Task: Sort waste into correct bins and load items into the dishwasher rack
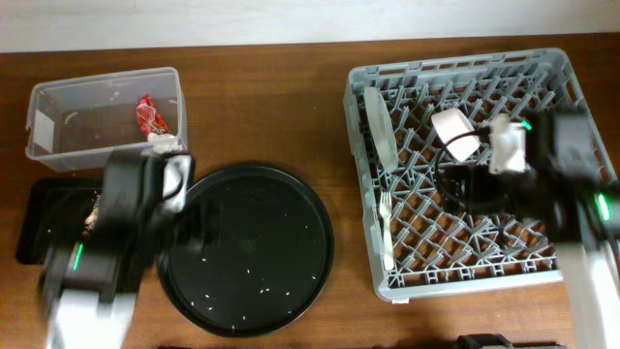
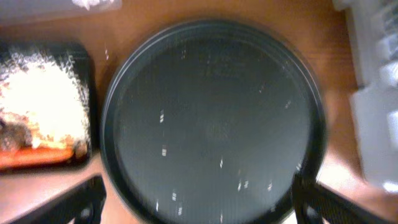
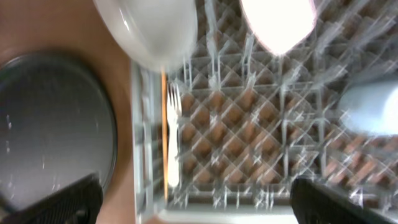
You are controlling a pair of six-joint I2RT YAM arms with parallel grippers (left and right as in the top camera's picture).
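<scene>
The grey dishwasher rack [image 1: 542, 262] stands at the right. It holds an upright white plate [image 1: 381, 126], a pale pink bowl [image 1: 455, 134] and a white fork [image 1: 386, 228]. The right wrist view shows the plate [image 3: 149, 25], bowl [image 3: 278, 22], fork [image 3: 173, 137], and a light blue cup [image 3: 370, 109]. My right gripper [image 1: 463, 182] hovers over the rack, open and empty [image 3: 202, 205]. My left gripper [image 1: 179, 194] is open and empty [image 2: 202, 211] over the round tray's left part. The clear tub [image 1: 58, 97] holds a red wrapper [image 1: 150, 114]. The flat black tray [image 2: 93, 81] holds rice [image 2: 37, 93] and carrot [image 2: 31, 155].
The large round black tray [image 1: 252, 247] lies at the table's centre with scattered rice grains on it; it also shows in the left wrist view [image 2: 211, 124] and the right wrist view [image 3: 50, 124]. Bare wood lies between this tray and the rack.
</scene>
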